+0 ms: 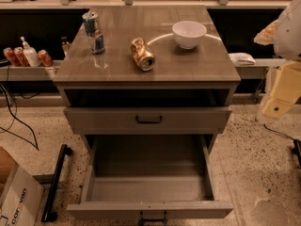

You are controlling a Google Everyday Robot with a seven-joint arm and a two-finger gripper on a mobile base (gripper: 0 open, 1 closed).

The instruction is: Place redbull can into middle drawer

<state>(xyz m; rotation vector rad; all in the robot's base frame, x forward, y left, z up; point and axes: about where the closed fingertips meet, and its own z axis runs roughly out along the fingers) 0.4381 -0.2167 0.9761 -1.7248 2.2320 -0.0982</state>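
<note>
Camera view: looks down on a grey-brown cabinet with a glossy stone-look top (188,65) and a speckled terrazzo floor (254,164) around it.
Redbull can: slim tall silver-and-blue metal redbull can (93,32), count 1. It stands upright at the back-left of the cabinet top, well apart from both drawers.
Gold can: dented gold metal can (142,54), count 1. It lies on its side near mid-top with its round end toward the camera, apart from the redbull can.
Bowl: round white glossy bowl (189,34), count 1, upright at the back-right of the top.
Drawers: 2 visible, both open.
Upper drawer: flat grey-beige front (108,119) with a black bar handle (149,120), pulled out a little.
Middle drawer: wide grey-beige middle drawer (150,192), pulled far out. Its smooth grey floor and side walls are in full view.
Gripper: gripper (266,33) at the right edge, higher than the cabinet top and off its right side, touching nothing on the top.
Gripper state: open.
Arm: white and cream hard-shell arm (282,91) at the right edge, beside the cabinet.
Left ledge: 3 small red cans (19,56) and 1 white pump bottle (30,54).
Floor items: 1 cardboard box (16,197) at bottom left and 1 black bar (56,180) lying beside it.
</note>
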